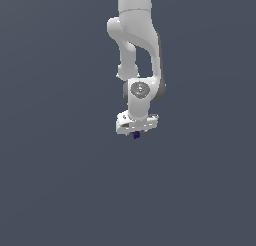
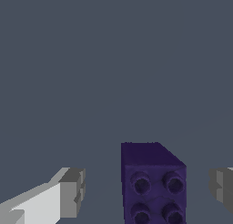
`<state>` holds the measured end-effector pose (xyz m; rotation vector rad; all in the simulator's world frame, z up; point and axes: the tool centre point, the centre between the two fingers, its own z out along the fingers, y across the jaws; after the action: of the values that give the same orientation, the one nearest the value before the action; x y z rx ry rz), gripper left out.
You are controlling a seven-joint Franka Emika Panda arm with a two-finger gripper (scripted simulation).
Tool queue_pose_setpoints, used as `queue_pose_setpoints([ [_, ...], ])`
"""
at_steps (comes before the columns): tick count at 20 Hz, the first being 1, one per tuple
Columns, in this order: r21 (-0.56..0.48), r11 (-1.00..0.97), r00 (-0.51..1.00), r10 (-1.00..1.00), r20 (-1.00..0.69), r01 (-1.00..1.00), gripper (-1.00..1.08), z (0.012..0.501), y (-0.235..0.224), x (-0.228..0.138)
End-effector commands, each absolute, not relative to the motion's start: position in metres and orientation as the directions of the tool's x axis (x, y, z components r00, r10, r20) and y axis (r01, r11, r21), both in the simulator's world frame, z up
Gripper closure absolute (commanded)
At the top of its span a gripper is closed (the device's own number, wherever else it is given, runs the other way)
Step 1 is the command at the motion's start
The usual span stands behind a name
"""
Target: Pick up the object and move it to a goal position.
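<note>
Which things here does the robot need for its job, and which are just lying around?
Needed for the job:
- small dark purple studded block, sitting between the fingers with gaps on both sides
- white robot gripper, jaws open

Just lying around:
- nothing else shows; only the plain grey-blue surface beneath

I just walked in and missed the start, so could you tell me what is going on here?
A white Panda arm is working on a small purple block. In the wrist view the gripper is open, with a finger on each side of the block and a clear gap to both, so nothing is gripped. In the exterior view the block shows just under the gripper. Whether it rests on the grey surface cannot be told.
</note>
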<state>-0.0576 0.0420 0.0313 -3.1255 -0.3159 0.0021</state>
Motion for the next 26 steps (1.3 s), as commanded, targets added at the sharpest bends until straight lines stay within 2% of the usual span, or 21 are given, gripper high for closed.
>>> queue_pose_setpoints([
  [1,0.0,-0.98,0.98,0.201,0.0,0.201,-0.92,0.024,0.042,-0.057],
  [4,0.0,-0.98,0.98,0.201,0.0,0.201,-0.92,0.022,0.042,-0.057],
  [5,0.0,-0.98,0.98,0.201,0.0,0.201,1.08,0.022,0.042,-0.057],
  [18,0.0,-0.98,0.98,0.201,0.0,0.201,1.08,0.024,0.04,-0.058],
  [26,0.0,-0.98,0.98,0.201,0.0,0.201,1.08,0.044,0.015,-0.071],
])
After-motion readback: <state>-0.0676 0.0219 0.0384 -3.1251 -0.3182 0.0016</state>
